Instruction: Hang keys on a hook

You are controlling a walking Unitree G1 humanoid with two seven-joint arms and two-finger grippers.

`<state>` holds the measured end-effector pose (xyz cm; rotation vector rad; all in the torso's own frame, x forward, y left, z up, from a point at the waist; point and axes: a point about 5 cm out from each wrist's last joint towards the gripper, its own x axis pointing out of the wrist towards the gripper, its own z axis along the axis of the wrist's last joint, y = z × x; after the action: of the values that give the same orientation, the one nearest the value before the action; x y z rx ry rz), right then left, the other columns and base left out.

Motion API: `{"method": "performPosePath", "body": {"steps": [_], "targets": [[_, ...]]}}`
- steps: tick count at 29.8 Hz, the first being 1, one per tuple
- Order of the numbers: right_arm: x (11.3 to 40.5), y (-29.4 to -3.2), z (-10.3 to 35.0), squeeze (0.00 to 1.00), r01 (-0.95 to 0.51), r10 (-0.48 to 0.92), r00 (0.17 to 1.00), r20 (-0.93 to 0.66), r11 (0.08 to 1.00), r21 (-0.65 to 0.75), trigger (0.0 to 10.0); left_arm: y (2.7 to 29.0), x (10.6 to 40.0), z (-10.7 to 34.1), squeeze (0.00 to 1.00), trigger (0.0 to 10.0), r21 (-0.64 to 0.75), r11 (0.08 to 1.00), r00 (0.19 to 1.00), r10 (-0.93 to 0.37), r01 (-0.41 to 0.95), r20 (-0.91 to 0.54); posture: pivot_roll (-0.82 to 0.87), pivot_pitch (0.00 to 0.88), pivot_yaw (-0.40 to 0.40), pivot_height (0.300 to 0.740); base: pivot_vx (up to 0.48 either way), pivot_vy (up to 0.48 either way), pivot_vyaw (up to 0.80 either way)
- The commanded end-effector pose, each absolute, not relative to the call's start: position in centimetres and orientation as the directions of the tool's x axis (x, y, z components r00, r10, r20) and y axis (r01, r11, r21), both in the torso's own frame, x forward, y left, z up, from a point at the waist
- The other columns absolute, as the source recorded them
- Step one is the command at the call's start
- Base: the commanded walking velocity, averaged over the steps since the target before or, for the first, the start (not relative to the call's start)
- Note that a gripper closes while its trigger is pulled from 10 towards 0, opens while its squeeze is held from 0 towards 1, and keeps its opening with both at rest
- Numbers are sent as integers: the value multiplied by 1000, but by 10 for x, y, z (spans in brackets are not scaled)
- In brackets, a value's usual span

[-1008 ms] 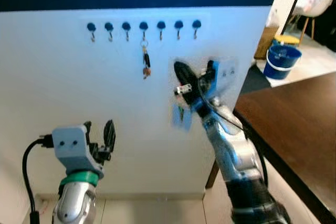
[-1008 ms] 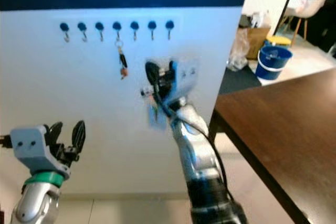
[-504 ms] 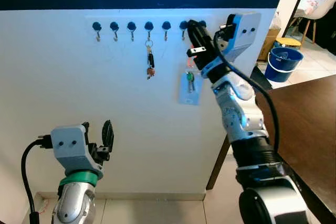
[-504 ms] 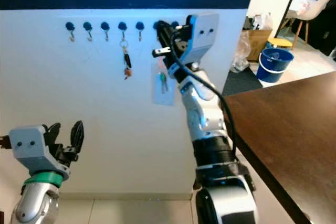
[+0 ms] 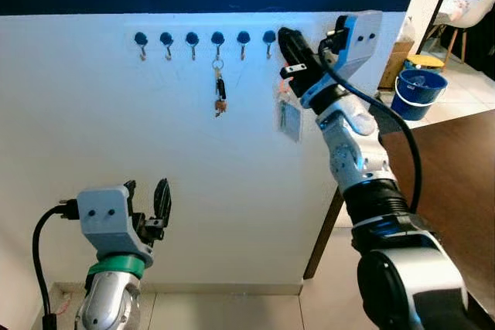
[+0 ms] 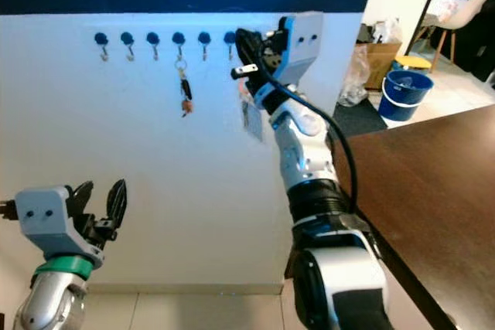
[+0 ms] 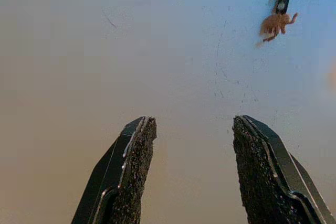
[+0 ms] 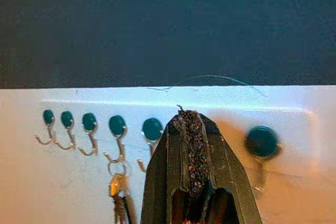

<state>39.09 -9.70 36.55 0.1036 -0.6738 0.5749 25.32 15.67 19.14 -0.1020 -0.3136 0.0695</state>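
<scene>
The right gripper [image 5: 288, 40], fingers pressed together on a key ring, has the keys with a pale tag [image 5: 288, 113] dangling at its 6 o'clock, up among the rightmost wall hooks [image 5: 268, 39] (another bunch [image 5: 219, 94] occupies hook 4). Hooking and letting go likely remain. The left gripper [image 5: 147, 199] idles, fingers parted, empty.
</scene>
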Motion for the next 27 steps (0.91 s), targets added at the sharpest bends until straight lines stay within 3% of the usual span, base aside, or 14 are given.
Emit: {"method": "performPosePath", "body": {"steps": [1,11,13,27], "targets": [[389,-89,378,0,-562,486,589,646,821,-105,10000,159,250,189,0,10000,-108,993,955,83,-54,285,-111,103,118,740,0,0,0],[393,-97,402,0,-531,446,577,684,841,-100,10000,164,245,191,0,10000,-104,992,955,99,-73,280,-83,144,106,740,0,0,0],[394,-111,408,0,-483,390,595,703,872,-75,10000,163,242,190,0,10000,-107,992,958,99,-72,271,-80,148,106,740,0,0,0],[395,-140,405,0,-403,324,607,726,912,-69,10000,156,243,190,0,10000,-121,991,962,81,-50,261,-90,154,120,740,0,0,0]]}}
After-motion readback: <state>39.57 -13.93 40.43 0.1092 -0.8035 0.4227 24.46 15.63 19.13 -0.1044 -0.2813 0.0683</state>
